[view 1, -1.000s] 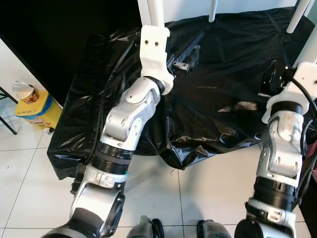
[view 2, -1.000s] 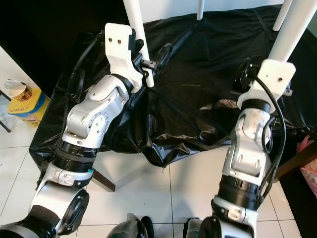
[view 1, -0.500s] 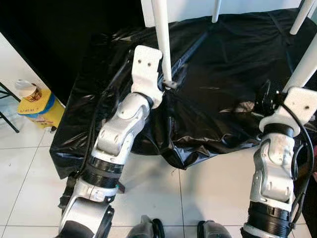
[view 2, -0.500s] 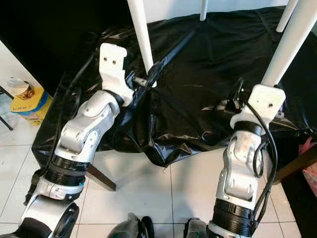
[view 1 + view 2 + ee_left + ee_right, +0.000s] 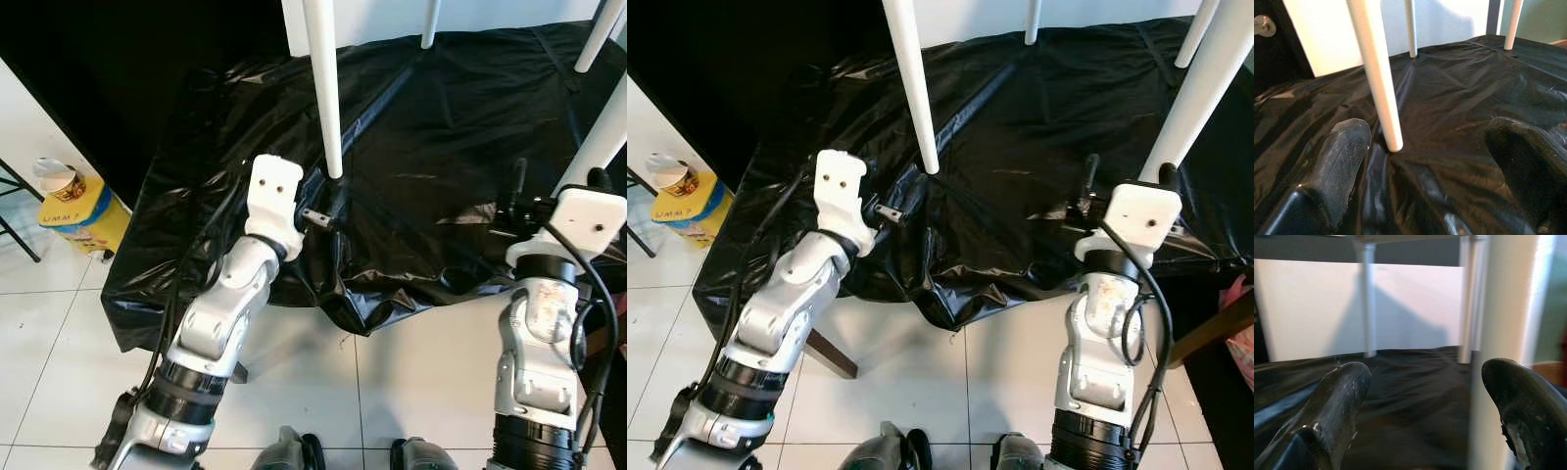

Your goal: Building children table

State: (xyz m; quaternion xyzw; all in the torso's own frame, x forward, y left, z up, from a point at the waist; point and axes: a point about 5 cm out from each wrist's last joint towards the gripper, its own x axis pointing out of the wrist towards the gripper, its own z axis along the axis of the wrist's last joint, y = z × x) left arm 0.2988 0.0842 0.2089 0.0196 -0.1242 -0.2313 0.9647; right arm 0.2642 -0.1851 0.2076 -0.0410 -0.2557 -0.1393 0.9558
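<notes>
Table: white children's table stands upright on a black plastic sheet (image 5: 441, 196) spread over a low surface; four white legs in view, top out of frame.
Near-left leg (image 5: 323, 88): foot planted on the sheet, far of the left gripper, apart from it.
Near-right leg (image 5: 1200, 93): rises just beside the right gripper; in the right wrist view it stands between the fingers, close to one of them.
Far legs: two more, far left (image 5: 428, 24) and far right (image 5: 598, 39).
Left gripper (image 5: 1437, 166): fingers spread wide, holding nothing, low over the sheet and aimed at the near-left leg's foot.
Right gripper (image 5: 1435, 406): fingers wide apart, clamped on nothing; whether a finger touches the leg, cannot tell.
Floor: white tiles; a yellow-and-blue container (image 5: 80, 211) at far left.
Step, as judged: all four legs look fitted, assembly near done; grippers appear released.
Next move calls for: closing on the near legs to steady or shift the table, or pulling both arms clear without nudging the legs.
</notes>
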